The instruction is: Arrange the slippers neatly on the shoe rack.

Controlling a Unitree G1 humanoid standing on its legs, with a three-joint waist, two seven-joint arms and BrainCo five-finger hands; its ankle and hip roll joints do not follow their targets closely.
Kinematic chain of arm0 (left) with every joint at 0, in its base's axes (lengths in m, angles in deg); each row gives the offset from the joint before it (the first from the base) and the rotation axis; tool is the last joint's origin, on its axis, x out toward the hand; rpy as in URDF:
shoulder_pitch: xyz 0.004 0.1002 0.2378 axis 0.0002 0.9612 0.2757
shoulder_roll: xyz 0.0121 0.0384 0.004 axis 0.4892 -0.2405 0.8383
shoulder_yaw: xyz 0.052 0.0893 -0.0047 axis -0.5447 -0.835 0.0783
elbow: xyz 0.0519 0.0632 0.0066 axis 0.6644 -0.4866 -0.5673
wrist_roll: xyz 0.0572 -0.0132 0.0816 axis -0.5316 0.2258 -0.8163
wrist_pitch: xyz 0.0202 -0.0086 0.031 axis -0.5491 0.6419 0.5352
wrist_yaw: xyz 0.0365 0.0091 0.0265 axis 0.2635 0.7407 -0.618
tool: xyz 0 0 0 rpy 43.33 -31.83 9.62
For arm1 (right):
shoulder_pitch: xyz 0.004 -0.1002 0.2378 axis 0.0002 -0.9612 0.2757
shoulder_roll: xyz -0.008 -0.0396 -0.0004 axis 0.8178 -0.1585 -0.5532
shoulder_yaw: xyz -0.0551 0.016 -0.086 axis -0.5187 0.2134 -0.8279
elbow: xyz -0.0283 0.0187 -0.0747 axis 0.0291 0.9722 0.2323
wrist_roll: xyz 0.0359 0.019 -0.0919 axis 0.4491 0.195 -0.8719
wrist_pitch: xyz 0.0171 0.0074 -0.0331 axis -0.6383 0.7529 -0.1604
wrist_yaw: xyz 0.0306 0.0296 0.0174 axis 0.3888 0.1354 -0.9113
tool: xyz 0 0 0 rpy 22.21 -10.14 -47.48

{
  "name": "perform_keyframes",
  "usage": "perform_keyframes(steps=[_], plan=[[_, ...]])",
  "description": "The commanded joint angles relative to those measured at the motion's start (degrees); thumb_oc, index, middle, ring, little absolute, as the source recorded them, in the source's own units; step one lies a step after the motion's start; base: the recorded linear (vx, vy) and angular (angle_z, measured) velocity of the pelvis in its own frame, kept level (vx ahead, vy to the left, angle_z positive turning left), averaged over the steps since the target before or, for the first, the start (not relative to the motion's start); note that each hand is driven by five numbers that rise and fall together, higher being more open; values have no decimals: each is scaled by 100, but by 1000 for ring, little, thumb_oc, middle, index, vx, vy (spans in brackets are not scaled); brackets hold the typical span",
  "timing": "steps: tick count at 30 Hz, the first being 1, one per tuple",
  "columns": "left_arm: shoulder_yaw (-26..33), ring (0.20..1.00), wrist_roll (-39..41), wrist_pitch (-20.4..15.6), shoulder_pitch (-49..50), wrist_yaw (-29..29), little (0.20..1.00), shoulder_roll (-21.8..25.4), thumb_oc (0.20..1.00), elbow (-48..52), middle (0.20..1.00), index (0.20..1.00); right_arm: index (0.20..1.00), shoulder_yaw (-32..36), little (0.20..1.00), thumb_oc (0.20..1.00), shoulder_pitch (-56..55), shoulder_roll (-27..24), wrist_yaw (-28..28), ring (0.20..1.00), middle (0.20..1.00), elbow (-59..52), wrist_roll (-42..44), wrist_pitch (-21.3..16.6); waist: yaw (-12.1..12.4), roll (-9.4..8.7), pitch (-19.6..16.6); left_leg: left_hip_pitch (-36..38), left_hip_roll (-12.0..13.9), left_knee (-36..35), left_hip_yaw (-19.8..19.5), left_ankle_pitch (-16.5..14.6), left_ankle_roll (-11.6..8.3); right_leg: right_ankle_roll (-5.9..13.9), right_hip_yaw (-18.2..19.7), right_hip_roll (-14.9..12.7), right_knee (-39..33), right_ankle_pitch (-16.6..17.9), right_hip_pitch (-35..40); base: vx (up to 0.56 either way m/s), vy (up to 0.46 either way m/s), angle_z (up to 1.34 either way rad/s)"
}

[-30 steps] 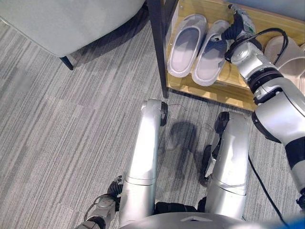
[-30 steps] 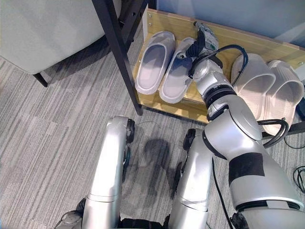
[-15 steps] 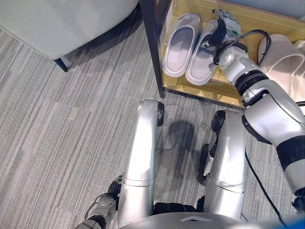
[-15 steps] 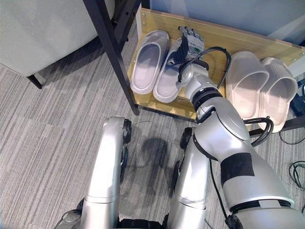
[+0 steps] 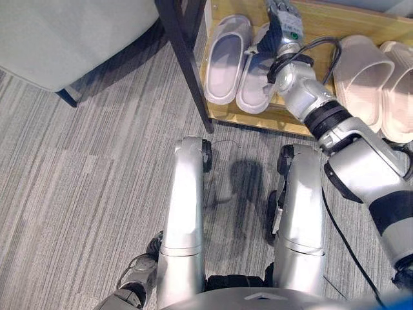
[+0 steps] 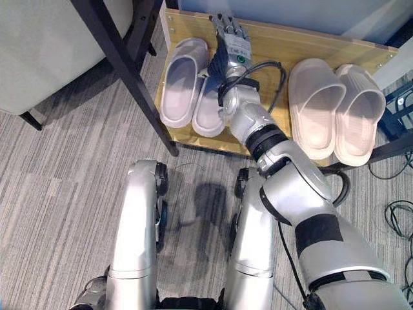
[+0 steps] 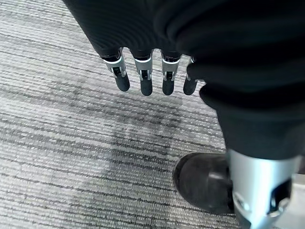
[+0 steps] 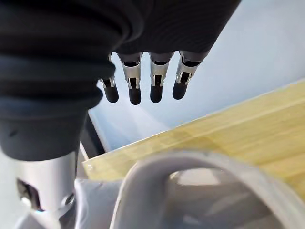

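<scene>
Two pale grey slippers lie side by side on the left part of the wooden shoe rack shelf (image 6: 292, 44): the left one (image 5: 224, 58) shows in full, the right one (image 5: 253, 82) is partly under my right arm. My right hand (image 5: 284, 21) reaches over that slipper's far end with straight fingers (image 8: 135, 89), open, and the slipper's strap (image 8: 190, 176) shows just below them. A beige pair (image 6: 315, 106) (image 6: 359, 111) lies on the shelf's right part. My left hand (image 5: 132, 289) hangs low over the carpet, its fingers (image 7: 143, 78) relaxed.
A black slanted post (image 5: 184, 64) stands at the shelf's left end. A grey upholstered seat (image 5: 71, 32) on dark legs fills the far left. Striped grey carpet (image 5: 84, 168) covers the floor in front of the rack.
The whole picture has shifted, so the camera moved. My right hand has stretched farther over the right grey slipper towards the shelf's back, fingers straighter. The slippers lie as before.
</scene>
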Motion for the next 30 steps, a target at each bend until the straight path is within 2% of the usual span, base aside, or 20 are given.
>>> perform_keyframes(steps=[1,8,10,16,19,20,25,30], plan=[[-308,1000,105,49,236,-76,1000,-97,1000,103,1000,1000,1000,284,1000,1000,198,-468,307,1000,1000,-521,-394,137,327,-38,-176,284,-165,243,-390,-932,134,-557,705,60,332,884,689,0,0,0],[-212,1000,-53,120,243,-64,1000,-147,1000,90,1000,1000,1000,768,1000,1000,-211,-644,334,1000,1000,-1589,-861,330,256,-54,-176,284,-177,218,-376,-912,153,-552,716,100,353,883,682,4,-13,-2],[-90,1000,-186,152,219,-76,1000,-184,1000,122,1000,1000,1000,1212,1000,1000,-791,-840,447,1000,1000,-2713,-1310,349,187,-72,-176,284,-178,227,-353,-920,160,-554,706,101,375,861,686,7,-19,0],[119,1000,-389,184,149,-121,1000,-273,1000,162,1000,1000,1000,2098,1000,1000,-2351,-708,439,1000,1000,-4722,-1814,148,48,-135,-176,284,-168,257,-305,-906,194,-560,697,126,427,828,659,7,-31,-3],[231,1000,-491,169,148,-167,1000,-344,1000,163,1000,1000,1000,2445,1000,1000,-3342,-596,421,1000,1000,-5602,-1888,-84,-40,-178,-176,284,-166,241,-273,-902,216,-562,717,153,430,821,635,-3,-32,-10],[316,1000,-662,154,201,-215,1000,-384,1000,110,1000,1000,1000,2546,1000,1000,-3915,-585,426,1000,1000,-6132,-1965,-317,-88,-197,-176,284,-159,233,-258,-899,224,-551,727,167,448,818,617,-8,-34,-11],[441,1000,-751,97,234,-328,1000,-429,1000,88,1000,1000,1000,2626,1000,1000,-4441,-669,432,1000,1000,-6756,-2054,-565,-131,-212,-176,284,-161,215,-235,-858,212,-553,748,161,448,807,642,-12,-41,1],[722,1000,-998,57,234,-461,1000,-527,1000,12,1000,1000,1000,2942,1000,1000,-5506,-888,341,1000,1000,-7763,-2037,-1034,-249,-161,-176,284,-147,243,-302,-733,151,-461,723,161,420,872,749,-10,-32,1]])
